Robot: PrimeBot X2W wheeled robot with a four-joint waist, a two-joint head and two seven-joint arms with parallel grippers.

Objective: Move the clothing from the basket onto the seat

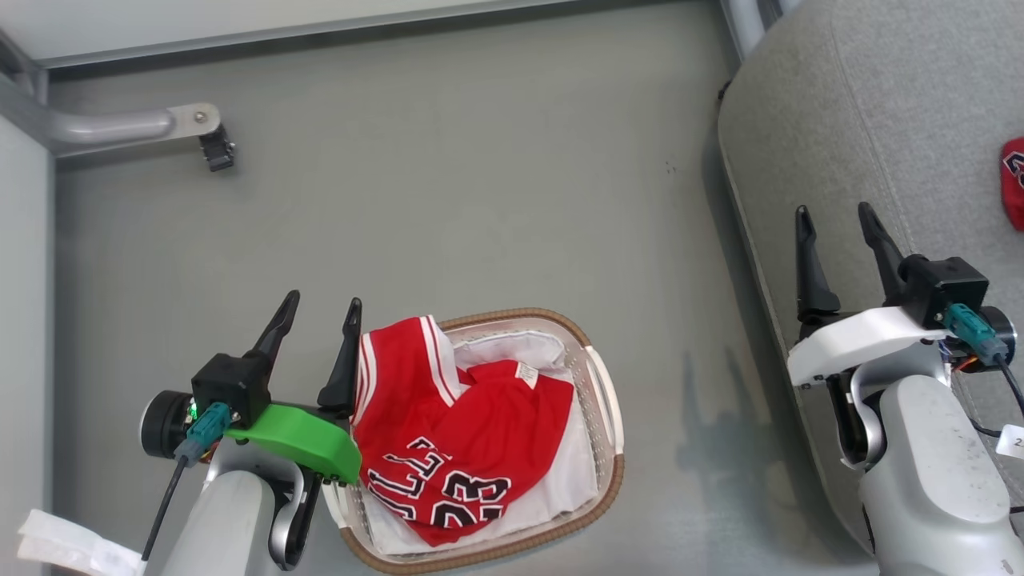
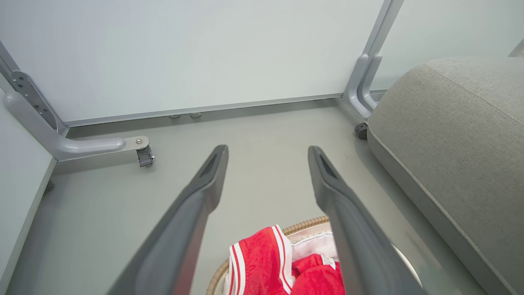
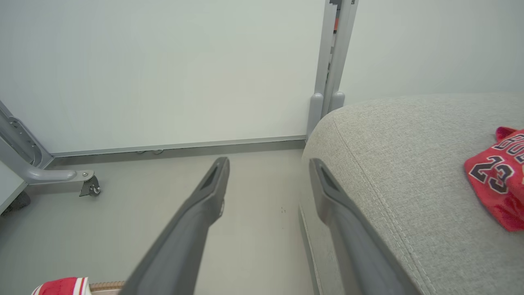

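One red garment (image 1: 456, 432) with white striped trim and the number 23 lies heaped in the white basket (image 1: 610, 400) with its brown woven rim, on top of a white liner. A second red garment (image 3: 497, 176) lies on the grey seat (image 1: 864, 120) at the right. My left gripper (image 1: 324, 308) is open, just left of the basket, with nothing between its fingers. My right gripper (image 1: 836, 220) is open and empty over the seat's left edge. In the left wrist view the garment (image 2: 282, 266) and basket rim (image 2: 305, 224) show below the fingers.
The basket stands on a grey floor (image 1: 448, 184). A grey metal frame leg with a caster (image 1: 216, 148) juts out at the far left. A pale wall panel (image 2: 204, 53) runs behind. A white cloth or paper (image 1: 56, 544) lies at the lower left.
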